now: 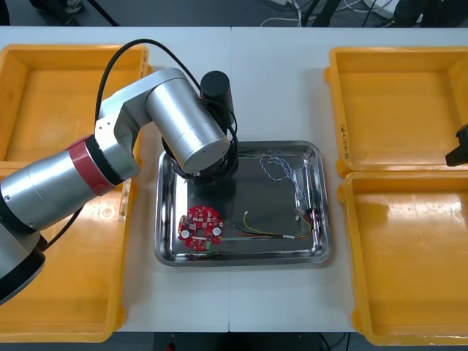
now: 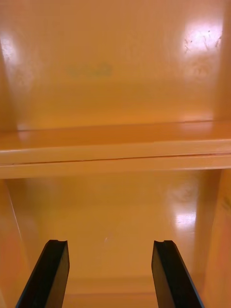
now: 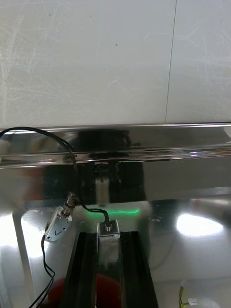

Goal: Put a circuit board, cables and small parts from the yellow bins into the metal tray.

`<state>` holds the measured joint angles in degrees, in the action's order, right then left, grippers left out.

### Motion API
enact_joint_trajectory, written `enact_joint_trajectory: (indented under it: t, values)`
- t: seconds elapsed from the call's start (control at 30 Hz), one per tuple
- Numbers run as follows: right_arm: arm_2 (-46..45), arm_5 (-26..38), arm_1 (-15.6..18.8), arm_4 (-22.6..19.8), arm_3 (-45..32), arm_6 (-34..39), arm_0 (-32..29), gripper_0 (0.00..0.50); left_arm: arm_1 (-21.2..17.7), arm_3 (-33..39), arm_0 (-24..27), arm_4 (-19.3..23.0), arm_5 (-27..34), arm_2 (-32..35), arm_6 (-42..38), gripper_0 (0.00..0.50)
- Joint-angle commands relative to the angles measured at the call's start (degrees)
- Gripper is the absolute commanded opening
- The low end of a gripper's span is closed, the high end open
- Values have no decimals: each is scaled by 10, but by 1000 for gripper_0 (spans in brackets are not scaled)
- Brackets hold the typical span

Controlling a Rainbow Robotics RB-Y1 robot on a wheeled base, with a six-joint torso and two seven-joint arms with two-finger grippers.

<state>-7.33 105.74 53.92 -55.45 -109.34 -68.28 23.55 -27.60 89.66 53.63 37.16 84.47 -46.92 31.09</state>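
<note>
Left gripper point(image 3: 109, 237): find it low over the metal tray point(image 1: 241, 260), close to the tray's far wall. Its fingers point(image 3: 83, 260) are clenched on a small metal part point(image 3: 108, 229), which sits between the tips just above the shiny floor.

Black cable point(image 3: 72, 159): it leaves the held part just ahead of the fingertips. It bends toward a second metal part point(image 3: 58, 225) lying flat on the tray floor beside the fingers, then arches up and over the rim ahead of them.

Circuit board point(image 1: 199, 227): round and red, flat on the tray floor. You see it back from the left fingers, on the robot's side of the tray and well apart from them.

Red and yellow cable point(image 1: 263, 232): on the tray floor beside the board, also back from the left fingers.

Blue and white cable point(image 1: 281, 168): twisted, loosely heaped in the tray to the right of the left fingers, trailing along the right wall.

Right gripper point(image 2: 109, 243): moving at the right side of the bench point(image 1: 241, 73), above the yellow bins point(image 1: 398, 110). Its fingers are released and stand apart with nothing between them. You see a bare bin floor under the tips, and the rims where two bins meet lie ahead of them.
</note>
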Motion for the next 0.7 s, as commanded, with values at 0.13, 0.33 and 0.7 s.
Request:
enact_joint_trajectory:
  t: [0.13, 0.33, 0.7]
  values:
    - [-26, -30, 37, 8, -17, 28, -34, 500, 12, 5, -5, -1, -8, -8, -16, 490]
    - [-34, -50, 39, 0, -17, 22, -56, 500, 12, 5, -5, 3, -8, -8, -22, 500]
    - [-34, -83, 44, -6, -17, 16, -81, 500, 4, 29, 0, 5, 18, 7, -24, 500]
